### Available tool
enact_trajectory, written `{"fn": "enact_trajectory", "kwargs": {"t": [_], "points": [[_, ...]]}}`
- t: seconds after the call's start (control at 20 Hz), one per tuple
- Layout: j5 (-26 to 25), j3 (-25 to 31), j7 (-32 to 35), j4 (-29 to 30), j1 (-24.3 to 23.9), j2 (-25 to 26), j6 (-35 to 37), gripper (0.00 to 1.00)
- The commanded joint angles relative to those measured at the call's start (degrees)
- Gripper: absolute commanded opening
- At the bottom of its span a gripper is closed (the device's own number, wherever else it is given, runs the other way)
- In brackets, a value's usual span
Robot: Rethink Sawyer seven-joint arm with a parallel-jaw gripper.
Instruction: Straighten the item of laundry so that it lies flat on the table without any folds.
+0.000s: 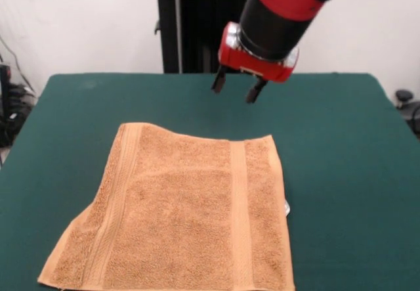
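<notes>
1. I count one towel, lying near and left of centre, its left edge folded
2. One gripper hangs above the far table, fingers spread, empty
3. Dark green cloth; white wall behind

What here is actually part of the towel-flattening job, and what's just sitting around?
Part of the job:
- orange-tan towel
- green table it lies on
- gripper, open, hanging above the table beyond the towel

Just there:
- black pedestal behind the table
- white wall
- a small pale thing peeking out at the towel's edge; I can't tell what it is
</notes>
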Motion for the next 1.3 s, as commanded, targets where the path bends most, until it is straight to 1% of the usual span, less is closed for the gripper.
{"fn": "enact_trajectory", "kwargs": {"t": [0.05, 0.3, 0.7, 1.1, 1.3], "points": [[3.10, 7.04, 14.72, -2.57, 0.29, 5.31, -0.09, 1.00], [3.30, 6.40, 15.15, -3.25, 0.73, 6.51, -0.99, 1.00], [4.47, 6.41, 18.18, -2.53, 2.19, 9.24, -7.62, 1.00], [6.96, 6.31, 20.89, -3.46, 3.63, 13.62, -14.91, 1.00], [8.42, 5.40, 21.78, -4.32, 4.63, 15.27, -15.95, 1.00]]}}
